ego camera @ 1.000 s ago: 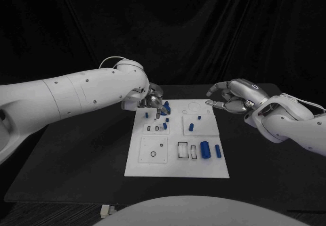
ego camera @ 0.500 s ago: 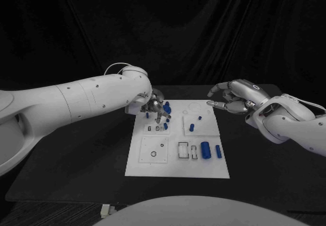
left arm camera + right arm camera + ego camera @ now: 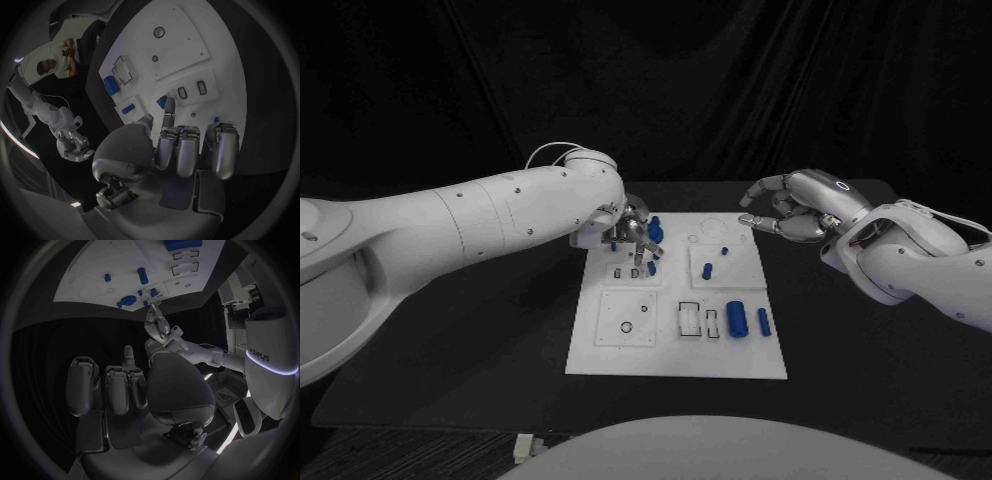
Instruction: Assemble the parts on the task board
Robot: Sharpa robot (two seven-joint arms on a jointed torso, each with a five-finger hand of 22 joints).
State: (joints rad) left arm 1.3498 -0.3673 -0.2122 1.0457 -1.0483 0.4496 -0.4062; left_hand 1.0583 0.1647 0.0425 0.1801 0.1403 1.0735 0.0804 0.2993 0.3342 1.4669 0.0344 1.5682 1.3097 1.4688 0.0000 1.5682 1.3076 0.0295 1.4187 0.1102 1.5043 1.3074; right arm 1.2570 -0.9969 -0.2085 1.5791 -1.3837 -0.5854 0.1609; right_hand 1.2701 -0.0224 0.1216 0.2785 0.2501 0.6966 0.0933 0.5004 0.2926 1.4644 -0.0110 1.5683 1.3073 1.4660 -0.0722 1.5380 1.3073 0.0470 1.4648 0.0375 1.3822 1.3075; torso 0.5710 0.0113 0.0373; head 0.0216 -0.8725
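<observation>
The white task board (image 3: 678,355) lies in the middle of the table, with small blue parts on it. My left hand (image 3: 632,232) hangs over the board's far left panel with its fingers pointing down. In the left wrist view my left hand (image 3: 181,150) has its thumb and index finger stretched out, the other fingers curled in, and one fingertip (image 3: 169,106) lies right beside a small blue part (image 3: 162,103); nothing sits between thumb and fingers. My right hand (image 3: 790,208) hovers off the board's far right corner with its fingers curled in and nothing in them. My right hand (image 3: 125,385) looks the same in the right wrist view.
A thick blue cylinder (image 3: 736,318) and a slim blue pin (image 3: 763,320) lie at the board's near right beside rectangular slots (image 3: 689,318). A blue peg (image 3: 708,269) stands mid-board. A round blue part (image 3: 653,228) sits close to my left fingers. Black table (image 3: 473,340) surrounds the board.
My left arm has swung in, and its hand has shifted slightly right and down toward the board's far left panel. My right hand has stayed where it was.
</observation>
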